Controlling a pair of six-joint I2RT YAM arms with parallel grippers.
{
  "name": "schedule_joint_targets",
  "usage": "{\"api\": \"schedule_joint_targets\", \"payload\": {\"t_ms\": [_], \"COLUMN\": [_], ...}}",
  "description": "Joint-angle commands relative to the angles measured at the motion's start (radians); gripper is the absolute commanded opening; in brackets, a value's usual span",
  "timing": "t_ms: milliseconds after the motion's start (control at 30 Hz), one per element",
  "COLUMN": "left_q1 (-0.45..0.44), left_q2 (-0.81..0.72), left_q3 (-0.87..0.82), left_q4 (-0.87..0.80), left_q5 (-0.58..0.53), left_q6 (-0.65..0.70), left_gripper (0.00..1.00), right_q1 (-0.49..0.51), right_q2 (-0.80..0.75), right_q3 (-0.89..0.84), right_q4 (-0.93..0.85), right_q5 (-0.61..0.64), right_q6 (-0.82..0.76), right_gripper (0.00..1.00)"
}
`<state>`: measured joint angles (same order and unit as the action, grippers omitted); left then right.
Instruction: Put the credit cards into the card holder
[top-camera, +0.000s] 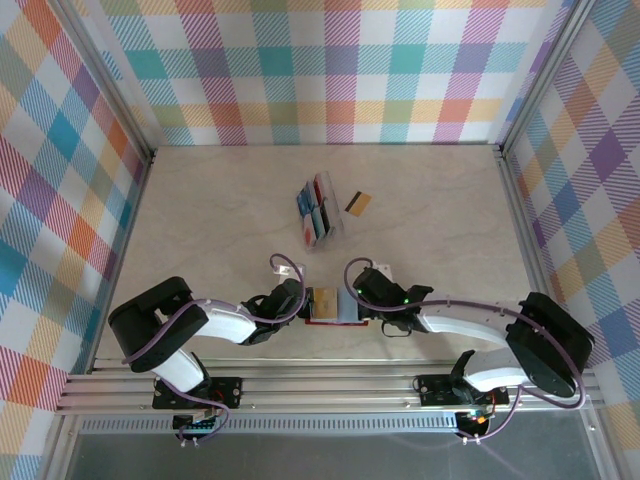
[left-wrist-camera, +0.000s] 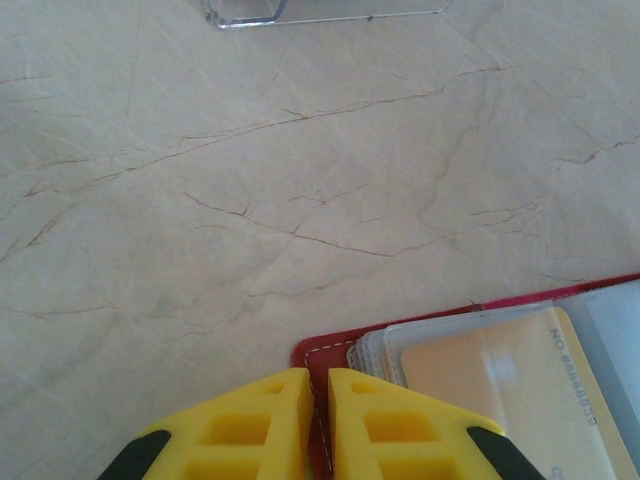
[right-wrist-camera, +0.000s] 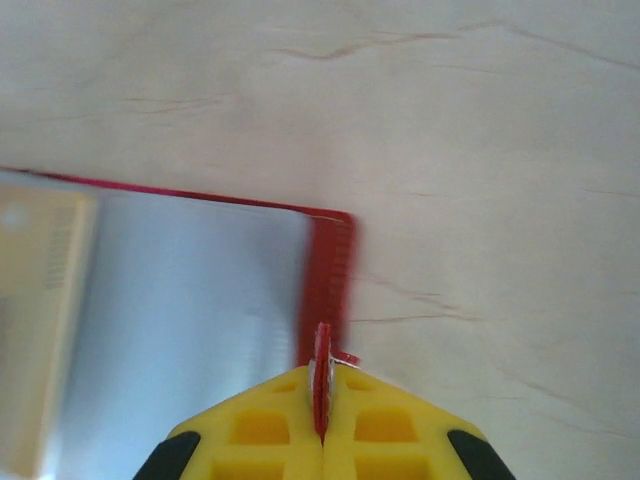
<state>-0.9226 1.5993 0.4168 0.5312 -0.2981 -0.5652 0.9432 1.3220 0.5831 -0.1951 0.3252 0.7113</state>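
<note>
marble-look table, seen from above: two arms reach inward from the near rail and meet at the open red card holder, which lies flat near the front edge, between their wrists.

well apart from it, toward the middle of the table, sits a clear plastic slotted rack holding several coloured cards in red, blue and teal. a gold card with a dark stripe lies loose on the table just beside the rack.

in the left wrist view one gold card sits under a clear pocket of the holder.

the left gripper is slightly open over the holder's left edge, with red stitched leather running into the thin gap between its yellow fingers. the right gripper is pinched tight on the opposite red edge.

by the look of it the job is barely begun: one card is pocketed, while the racked cards and the loose striped one are not yet in. with both grippers at the holder, one would likely have to move away to fetch the next card.
</note>
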Motion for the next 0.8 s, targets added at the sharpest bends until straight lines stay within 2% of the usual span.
{"api": "schedule_joint_targets", "payload": {"t_ms": [0,100,300,367,533,667,767], "left_q1": [-0.021,-0.021,-0.020,-0.016,0.002,0.003,0.002], "left_q2": [0.103,0.109,0.102,0.078,-0.044,-0.169,-0.273], "left_q3": [-0.007,0.001,0.012,0.000,-0.071,-0.120,-0.152], "left_q4": [-0.108,-0.097,-0.093,-0.103,-0.162,-0.225,-0.279], "left_q5": [0.161,0.175,0.200,0.190,0.116,0.074,0.036], "left_q6": [-0.033,-0.046,-0.062,-0.070,-0.097,-0.113,-0.131], "left_gripper": [0.14,0.14,0.14,0.15,0.24,0.31,0.31], "right_q1": [0.014,0.014,0.014,0.014,-0.003,-0.007,-0.011], "right_q2": [-0.026,0.013,0.214,0.275,0.347,0.389,0.417], "right_q3": [0.042,0.049,0.096,0.136,0.155,0.169,0.197], "right_q4": [0.154,0.285,0.577,0.603,0.610,0.595,0.572], "right_q5": [-0.211,-0.367,-0.601,-0.626,-0.577,-0.558,-0.582], "right_q6": [-0.049,-0.034,0.036,0.047,0.066,0.060,0.051], "right_gripper": [0.00,0.00,0.00,0.00,0.02,0.18,0.36]}}
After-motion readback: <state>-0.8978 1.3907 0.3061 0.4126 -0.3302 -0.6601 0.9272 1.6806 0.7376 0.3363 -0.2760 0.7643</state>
